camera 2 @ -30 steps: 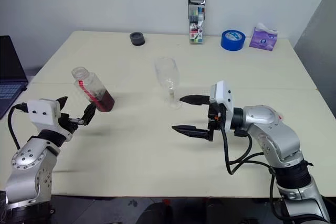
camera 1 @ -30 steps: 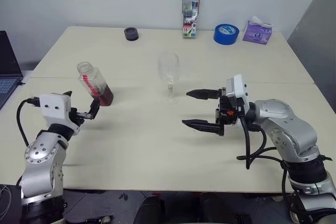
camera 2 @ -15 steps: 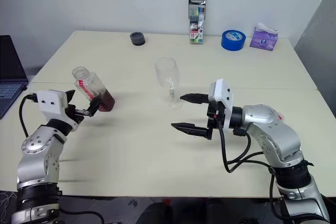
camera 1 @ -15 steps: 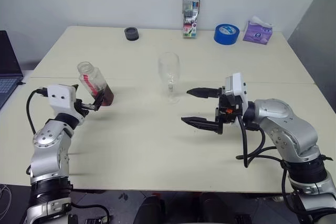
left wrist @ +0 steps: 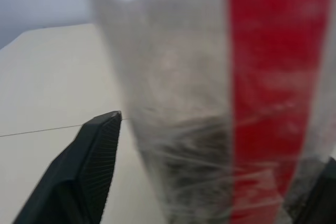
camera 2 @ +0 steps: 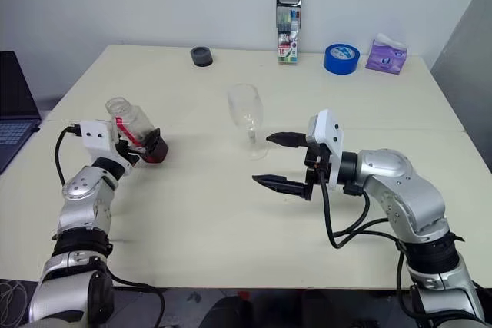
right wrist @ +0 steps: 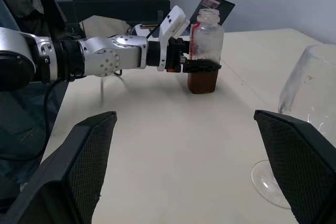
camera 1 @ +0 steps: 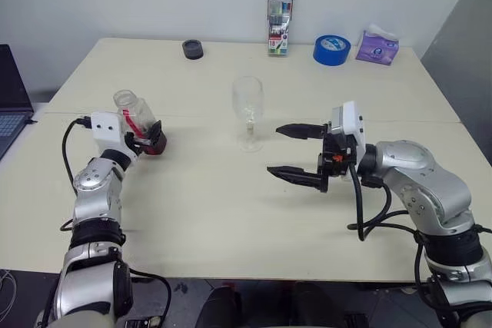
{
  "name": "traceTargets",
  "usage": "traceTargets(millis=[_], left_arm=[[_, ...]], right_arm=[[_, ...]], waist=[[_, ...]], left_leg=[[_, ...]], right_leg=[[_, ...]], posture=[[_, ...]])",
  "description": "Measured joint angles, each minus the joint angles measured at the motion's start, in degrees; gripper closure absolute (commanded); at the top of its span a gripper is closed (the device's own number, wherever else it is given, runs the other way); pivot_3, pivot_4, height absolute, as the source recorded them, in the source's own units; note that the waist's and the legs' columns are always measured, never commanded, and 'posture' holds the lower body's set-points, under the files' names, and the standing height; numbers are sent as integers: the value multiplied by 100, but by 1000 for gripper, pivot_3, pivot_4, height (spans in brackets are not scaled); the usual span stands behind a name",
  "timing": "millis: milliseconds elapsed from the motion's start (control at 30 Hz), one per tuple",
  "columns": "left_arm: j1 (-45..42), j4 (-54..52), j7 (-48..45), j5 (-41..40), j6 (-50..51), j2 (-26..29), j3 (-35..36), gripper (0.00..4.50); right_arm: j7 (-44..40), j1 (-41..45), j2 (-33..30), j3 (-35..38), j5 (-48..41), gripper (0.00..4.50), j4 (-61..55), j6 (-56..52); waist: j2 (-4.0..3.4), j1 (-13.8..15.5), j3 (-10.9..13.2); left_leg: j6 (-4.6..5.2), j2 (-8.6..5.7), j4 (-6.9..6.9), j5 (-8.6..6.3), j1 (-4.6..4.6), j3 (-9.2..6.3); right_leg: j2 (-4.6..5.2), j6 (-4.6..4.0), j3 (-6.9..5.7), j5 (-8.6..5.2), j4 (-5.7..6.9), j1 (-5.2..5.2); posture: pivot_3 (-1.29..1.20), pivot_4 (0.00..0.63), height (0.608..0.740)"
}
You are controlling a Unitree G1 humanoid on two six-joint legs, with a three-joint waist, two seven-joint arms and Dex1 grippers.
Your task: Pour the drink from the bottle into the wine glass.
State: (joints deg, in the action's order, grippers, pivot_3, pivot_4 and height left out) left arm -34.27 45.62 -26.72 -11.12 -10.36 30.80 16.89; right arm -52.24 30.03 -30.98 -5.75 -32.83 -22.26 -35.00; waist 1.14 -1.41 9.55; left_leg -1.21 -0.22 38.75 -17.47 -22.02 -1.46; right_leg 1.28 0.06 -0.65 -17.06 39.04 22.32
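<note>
The left gripper point(camera 2: 147, 146) brackets the base of the upright, uncapped bottle point(camera 2: 137, 130) at the left of the surface point(camera 2: 231, 213), not visibly clenched; the glass point(camera 2: 247, 120) stands well to its right, nearer the released right gripper point(camera 2: 275, 161).

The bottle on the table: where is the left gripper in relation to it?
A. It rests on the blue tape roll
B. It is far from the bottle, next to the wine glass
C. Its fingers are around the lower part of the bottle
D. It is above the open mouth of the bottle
C: the left gripper has its black fingers on either side of the bottle, low down where the dark drink sits.
</note>
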Motion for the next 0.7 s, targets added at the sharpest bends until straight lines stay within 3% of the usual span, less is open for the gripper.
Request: traceTargets(millis=[200,533,700], left_arm=[[-10,214,-2,5,-348,-86,-29,2805],[3,-143,112,294,-285,73,-257,2838],[-864,-446,-139,760,-211,529,-753,2838]], right_arm=[[113,-2,3,4,0,0,-2,-54],[618,3,302,98,189,0,46,224],[1251,318,658,362,730,0,520,963]], waist=[[0,-4,0],[9,-6,4],[22,17,4]], left_leg=[[-2,0,2,1,0,-1],[-4,0,2,2,-6,-3],[-16,-9,12,9,-35,-5]], right_leg=[[1,0,0,0,3,0],[0,0,-1,0,6,5],[4,3,-3,2,5,25]], posture=[[0,150,740],[0,150,740],[0,150,740]])
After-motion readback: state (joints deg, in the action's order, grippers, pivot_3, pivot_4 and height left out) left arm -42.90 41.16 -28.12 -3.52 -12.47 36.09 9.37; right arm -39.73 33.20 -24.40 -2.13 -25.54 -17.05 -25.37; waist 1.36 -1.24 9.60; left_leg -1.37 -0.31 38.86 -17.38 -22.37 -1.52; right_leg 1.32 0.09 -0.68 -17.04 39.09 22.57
